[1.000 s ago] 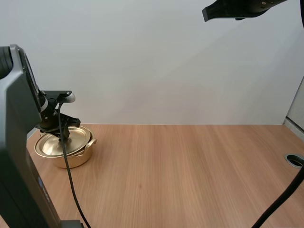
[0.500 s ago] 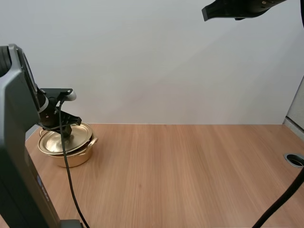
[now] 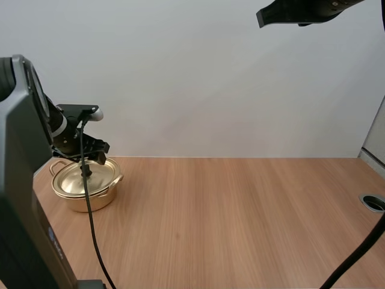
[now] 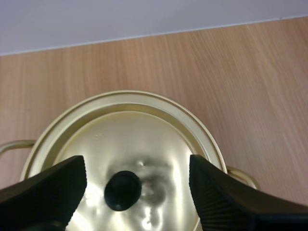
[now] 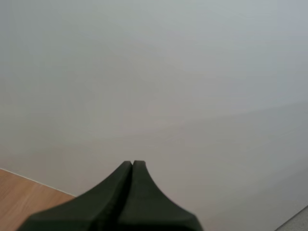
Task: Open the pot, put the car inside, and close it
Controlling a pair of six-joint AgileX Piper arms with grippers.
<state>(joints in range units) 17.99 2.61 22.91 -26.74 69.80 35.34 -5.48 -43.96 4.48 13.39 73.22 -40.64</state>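
Gold pot [image 3: 85, 201] and lid [image 4: 144, 132], black knob [image 4: 122, 190], pale wood-grain table [image 3: 240, 223]

pot [image 3: 90, 201] far left, table [image 3: 240, 217] stretches rightward

High cam looks down over the table [image 3: 240, 217] from behind. Left wrist cam sits close above the pot [image 4: 126, 97]; both share it. Right one faces wall [image 5: 154, 72].

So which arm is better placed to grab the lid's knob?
The left. The left gripper hangs open right over the pot, fingers either side of the lid's black knob. The right gripper is shut and raised far from the pot.
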